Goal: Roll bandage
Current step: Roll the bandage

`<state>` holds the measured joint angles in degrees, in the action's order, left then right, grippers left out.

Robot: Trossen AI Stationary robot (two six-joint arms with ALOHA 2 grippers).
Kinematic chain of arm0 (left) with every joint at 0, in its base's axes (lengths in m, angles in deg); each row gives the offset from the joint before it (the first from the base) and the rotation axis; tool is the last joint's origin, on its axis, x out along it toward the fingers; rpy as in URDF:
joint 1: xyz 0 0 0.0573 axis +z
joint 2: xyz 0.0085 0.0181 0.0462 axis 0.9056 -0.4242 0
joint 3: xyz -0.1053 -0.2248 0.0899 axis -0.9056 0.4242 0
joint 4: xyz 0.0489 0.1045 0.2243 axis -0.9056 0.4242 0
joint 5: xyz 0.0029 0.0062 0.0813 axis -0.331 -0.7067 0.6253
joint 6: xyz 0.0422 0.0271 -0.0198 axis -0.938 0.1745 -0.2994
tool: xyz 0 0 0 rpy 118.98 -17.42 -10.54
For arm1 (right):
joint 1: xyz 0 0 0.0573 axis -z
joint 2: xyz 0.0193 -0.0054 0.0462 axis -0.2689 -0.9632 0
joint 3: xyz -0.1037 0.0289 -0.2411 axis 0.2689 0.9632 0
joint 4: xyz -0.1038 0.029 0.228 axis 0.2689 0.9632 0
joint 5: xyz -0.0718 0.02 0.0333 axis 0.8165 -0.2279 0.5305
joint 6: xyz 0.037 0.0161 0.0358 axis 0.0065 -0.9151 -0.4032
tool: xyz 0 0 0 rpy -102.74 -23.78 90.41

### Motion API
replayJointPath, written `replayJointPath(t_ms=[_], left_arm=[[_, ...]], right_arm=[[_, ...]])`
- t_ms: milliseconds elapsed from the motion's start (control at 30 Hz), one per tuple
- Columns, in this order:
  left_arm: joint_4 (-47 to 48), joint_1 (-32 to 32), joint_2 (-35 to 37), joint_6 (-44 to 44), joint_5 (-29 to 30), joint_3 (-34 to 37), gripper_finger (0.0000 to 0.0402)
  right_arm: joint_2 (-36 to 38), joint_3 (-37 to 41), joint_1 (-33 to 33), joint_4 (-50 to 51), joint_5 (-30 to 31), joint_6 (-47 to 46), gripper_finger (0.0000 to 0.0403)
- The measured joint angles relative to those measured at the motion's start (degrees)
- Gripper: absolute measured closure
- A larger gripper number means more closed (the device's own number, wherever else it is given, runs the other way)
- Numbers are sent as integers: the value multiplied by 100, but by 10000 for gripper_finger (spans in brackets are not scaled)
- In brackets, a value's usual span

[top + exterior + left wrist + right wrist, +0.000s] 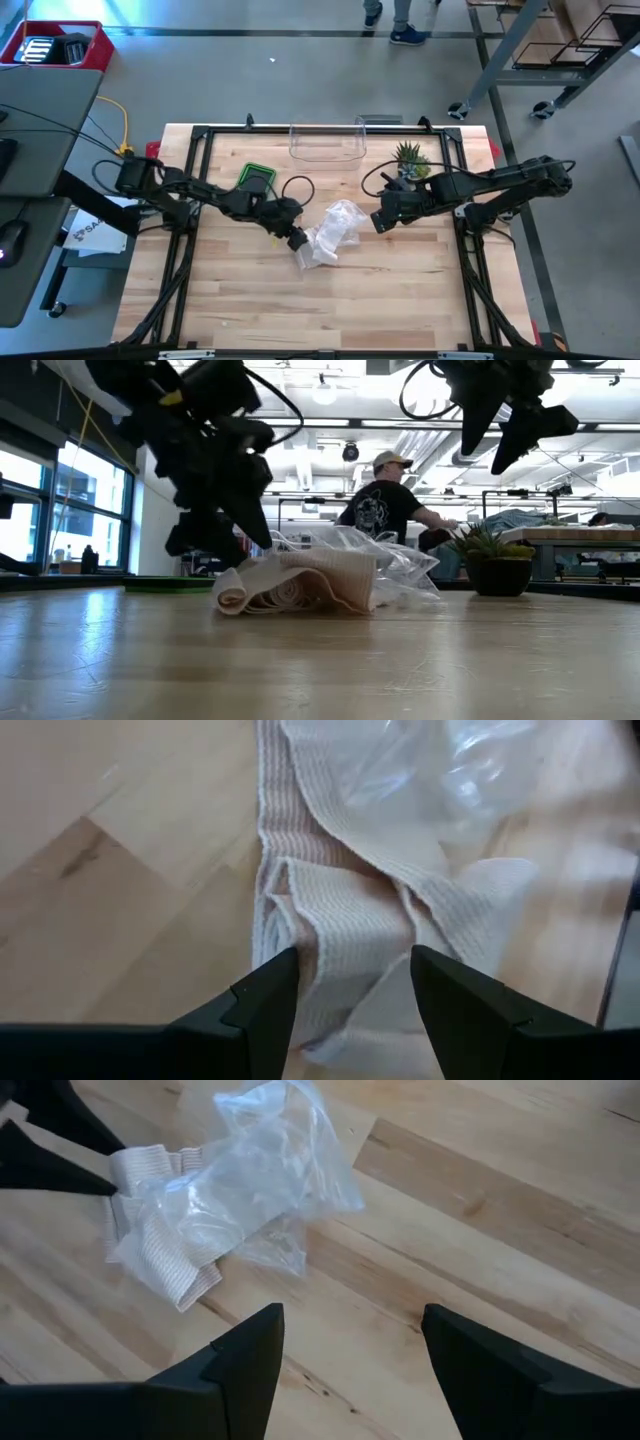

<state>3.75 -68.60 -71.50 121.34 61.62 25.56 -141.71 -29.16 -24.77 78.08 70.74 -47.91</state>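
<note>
- High view: the bandage lies mid-bench beside a clear plastic bag; the left pincer meets its edge, the right pincer hovers near the bag.
- Low view: the loosely coiled bandage rests on the wood, with a potted plant behind.
- Left wrist view: parted fingers straddle the folded cloth without clamping it.
- Right wrist view: the right pincer gapes wide and empty above the bare bench.

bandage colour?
Cream-beige ribbed weave bandage; clearest in the left wrist view.
</note>
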Motion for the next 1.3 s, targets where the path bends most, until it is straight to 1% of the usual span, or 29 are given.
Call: replayJointPath(t_ms=[133,300,367,400,433,500,533,567,633,733,800,867,933,1000,1133,1233,1300], left_arm=[[-18,-21,-299,43,-258,-191,213],[-14,-108,-671,48,-215,-347,219],[31,-165,-777,35,-159,-376,241],[13,-185,-810,-14,-137,-384,260],[17,-210,-825,-62,-128,-384,284],[31,-239,-829,-144,-135,-384,348],[35,-246,-795,-176,-156,-382,373],[63,-247,-729,-214,-163,-379,386],[218,-237,-489,-323,-249,-377,390],[690,-169,77,-840,-697,-377,397],[1159,-142,546,-1269,-940,-379,397],[1729,-136,968,-1537,-985,-379,398],[2149,-112,1306,-1701,-1005,-377,399],[2341,-53,1577,-1716,-1004,-377,400],[2218,85,1723,-1426,-1007,-392,400],[2339,124,1679,-1355,-1060,-617,400],[2407,125,1649,-1383,-1066,-799,401]], right_arm=[[0,0,0,0,0,7,169],[0,1,0,0,82,9,169],[0,1,0,0,97,7,169],[0,2,0,0,105,7,169],[0,0,0,0,111,7,169],[0,2,0,0,111,9,169],[0,2,0,-2,110,37,169],[0,2,-1,-12,91,122,169],[0,2,-25,-59,8,365,169],[0,2,-66,-223,-290,745,169],[0,2,-70,-606,-634,1022,169],[-32,2,-72,-1034,-1029,1212,169],[-110,2,-70,-1511,-1310,1300,169],[-263,2,-61,-2038,-1437,1430,169],[-768,2,-14,-3554,-1477,1815,169],[-1225,-2,93,-4308,-1422,1424,170],[-1518,-2,137,-4766,-1573,1183,170]])
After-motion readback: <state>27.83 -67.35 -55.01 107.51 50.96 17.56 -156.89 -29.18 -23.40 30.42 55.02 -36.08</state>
